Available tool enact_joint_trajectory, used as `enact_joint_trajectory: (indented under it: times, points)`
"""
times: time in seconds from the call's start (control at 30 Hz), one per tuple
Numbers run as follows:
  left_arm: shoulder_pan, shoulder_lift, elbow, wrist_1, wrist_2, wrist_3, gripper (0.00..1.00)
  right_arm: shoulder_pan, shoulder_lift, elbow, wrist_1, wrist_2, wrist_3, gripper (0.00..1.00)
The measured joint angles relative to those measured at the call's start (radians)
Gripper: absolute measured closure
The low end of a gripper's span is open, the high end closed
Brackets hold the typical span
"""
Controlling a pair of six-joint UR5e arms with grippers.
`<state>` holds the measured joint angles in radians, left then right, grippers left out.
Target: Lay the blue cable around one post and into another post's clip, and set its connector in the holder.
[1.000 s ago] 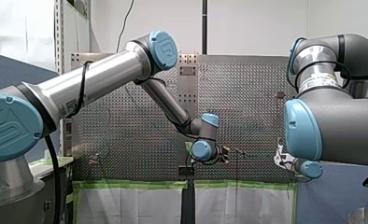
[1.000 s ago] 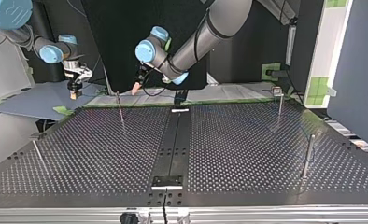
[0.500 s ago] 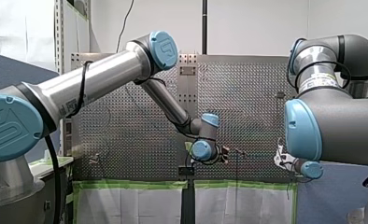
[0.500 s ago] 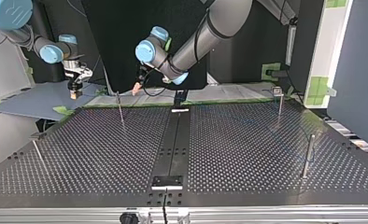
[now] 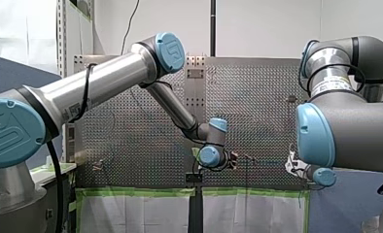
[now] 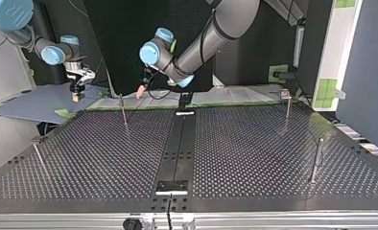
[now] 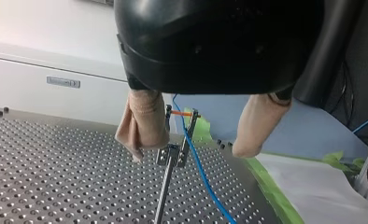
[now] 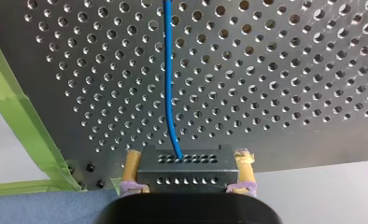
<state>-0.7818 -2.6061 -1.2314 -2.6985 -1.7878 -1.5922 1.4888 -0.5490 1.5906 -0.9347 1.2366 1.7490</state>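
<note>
At the table's (image 6: 249,143) edge, my left gripper (image 7: 189,154) (fingers (image 7: 142,121) apart) hovers; right gripper (image 8: 188,157) clamps connector (image 8: 187,171).

Blue cable (image 8: 168,84), its far end beyond the right wrist view's edge

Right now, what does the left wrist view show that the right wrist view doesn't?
Only the left wrist view: my left gripper with its beige fingers spread open, and ahead of them a post whose clip the blue cable crosses. Only the right wrist view: my right gripper shut on the black connector, the blue cable leaving it across the perforated table. Both: the blue cable, the perforated table and green tape at its edge.
</note>
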Motion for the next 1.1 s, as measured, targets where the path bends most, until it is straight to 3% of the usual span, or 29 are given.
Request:
enact_joint_trajectory:
  times: [0.4, 0.73, 1.1]
  points:
    - [0.004, 0.0, 0.0, 0.0, 0.0, 0.0, 0.0, -0.001, 0.001, 0.0, 0.0, 0.0, 0.0, 0.98]
    - [0.005, -0.001, 0.0, 0.0, 0.0, -0.001, 0.0, -0.021, -0.002, -0.002, 0.013, 0.0, 0.001, 0.98]
    - [0.013, 0.017, -0.021, 0.004, -0.001, -0.004, 0.0, -0.027, -0.002, -0.002, 0.017, 0.0, 0.004, 0.98]
